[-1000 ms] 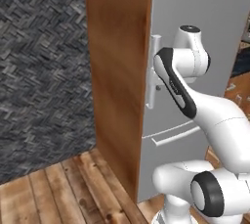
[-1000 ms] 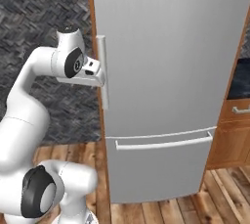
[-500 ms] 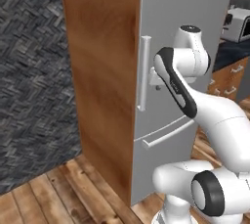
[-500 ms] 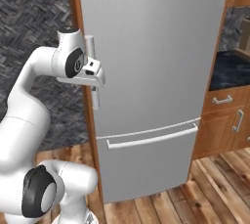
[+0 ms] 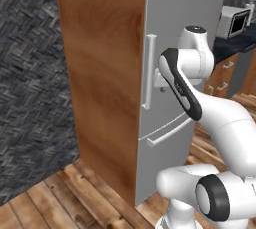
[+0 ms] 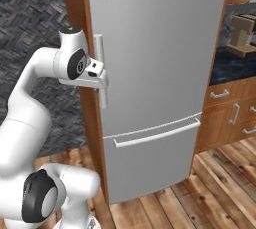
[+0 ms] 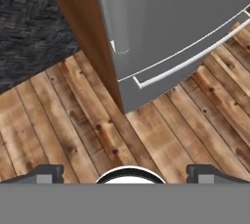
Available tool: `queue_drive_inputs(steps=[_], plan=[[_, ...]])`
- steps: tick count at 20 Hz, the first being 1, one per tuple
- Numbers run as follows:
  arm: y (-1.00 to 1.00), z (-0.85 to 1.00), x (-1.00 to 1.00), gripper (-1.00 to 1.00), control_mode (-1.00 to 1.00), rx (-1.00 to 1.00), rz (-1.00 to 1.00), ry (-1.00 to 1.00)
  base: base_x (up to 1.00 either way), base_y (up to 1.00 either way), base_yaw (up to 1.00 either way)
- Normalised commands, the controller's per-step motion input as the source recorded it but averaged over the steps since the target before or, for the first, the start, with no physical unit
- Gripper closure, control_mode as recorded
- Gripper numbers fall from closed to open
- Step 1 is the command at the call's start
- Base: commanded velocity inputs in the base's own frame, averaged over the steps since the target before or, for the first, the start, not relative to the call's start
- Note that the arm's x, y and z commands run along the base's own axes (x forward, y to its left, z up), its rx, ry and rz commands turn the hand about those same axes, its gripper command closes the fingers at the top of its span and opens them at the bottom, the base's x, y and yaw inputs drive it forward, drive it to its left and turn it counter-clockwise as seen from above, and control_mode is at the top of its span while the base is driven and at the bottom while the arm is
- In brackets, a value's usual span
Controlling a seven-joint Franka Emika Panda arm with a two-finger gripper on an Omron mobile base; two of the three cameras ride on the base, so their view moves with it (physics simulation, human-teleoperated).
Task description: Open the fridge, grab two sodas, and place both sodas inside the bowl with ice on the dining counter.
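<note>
The tall silver-grey fridge (image 5: 172, 28) (image 6: 160, 48) (image 7: 171, 8) stands with its door closed. Its vertical bar handle (image 5: 148, 70) (image 6: 99, 48) (image 7: 116, 17) runs down the door's left edge. My gripper (image 5: 159, 79) (image 6: 101, 79) (image 7: 128, 173) hovers right beside this handle and points down along the door. It is open, the fingertips (image 7: 46, 173) stand wide apart with nothing between them. Below lies the lower drawer (image 6: 150, 163) with its horizontal bar (image 6: 157, 135) (image 7: 185, 61). The sodas, the bowl and the dining counter are out of view.
A wood side panel (image 5: 105, 73) (image 7: 83, 27) covers the fridge's left flank, next to a dark herringbone wall (image 5: 30, 98). To the right, a dark counter on wooden cabinets (image 6: 232, 113) carries a small appliance (image 5: 235, 20). Wood plank floor (image 7: 73, 120) lies in front.
The whole picture has shifted, so the camera has moved: more of the cabinets right of the fridge shows now. The gripper stays open beside the handle and the door stays closed.
</note>
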Motion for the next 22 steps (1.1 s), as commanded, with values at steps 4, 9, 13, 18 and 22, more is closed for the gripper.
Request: queue_drive_inputs(steps=[4, 9, 13, 18, 22], plan=[[0.0, 0.0, 0.0, -1.0, 1.0, 0.0, 0.0, 0.0, 0.14, 0.44, -0.13], [-0.03, -0.02, 0.04, -1.0, -1.0, 0.0, 0.0, 0.0, 0.21, 0.02, -0.02], [-0.19, -0.13, 0.09, -1.0, -1.0, -0.02, 0.02, -0.19, 0.0, 0.0, 0.0], [-0.07, -0.13, 0.19, -1.0, -1.0, -0.01, 0.19, -0.32, 0.0, 0.0, 0.0], [0.0, -0.12, 0.41, -1.0, -1.0, 0.0, 0.26, -0.31, 0.0, 0.0, 0.0]])
